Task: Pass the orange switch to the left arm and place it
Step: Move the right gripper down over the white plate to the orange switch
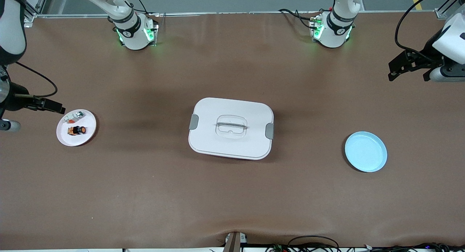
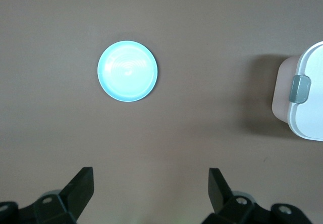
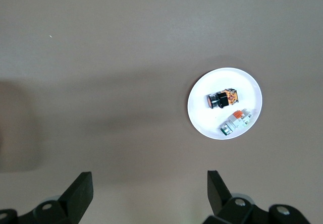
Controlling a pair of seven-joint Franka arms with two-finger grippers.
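I see a wide brown surface [image 1: 232, 194] with both arm bases along its robot edge. At its middle sits the box [image 1: 231, 128], white with grey side clips, the biggest thing here and the obstacle I must steer around.

Toward the left arm's end lies a pale blue plate [image 1: 366, 151], bare, a little nearer the front camera than the box. Toward the right arm's end lies a white plate [image 1: 87, 134] carrying two small parts.

The right end effector [image 1: 54, 106] hangs in the air just beside the white plate at that end of the surface; its wrist view shows its fingers spread wide and holding nothing. The left end effector [image 1: 401, 67] waits aloft over its own end, fingers likewise released and empty.

The orange switch [image 1: 77, 130] lies on its side on the white plate, close beside a silvery-white component [image 1: 73, 117] but apparently not touching it.

My judgement: the step in hand is the right arm's pickup. I would centre over the switch, turn the wrist so the fingers close across its black body, and descend without nudging the neighbour. Afterwards I would lift high and meet the left arm well clear of the box.
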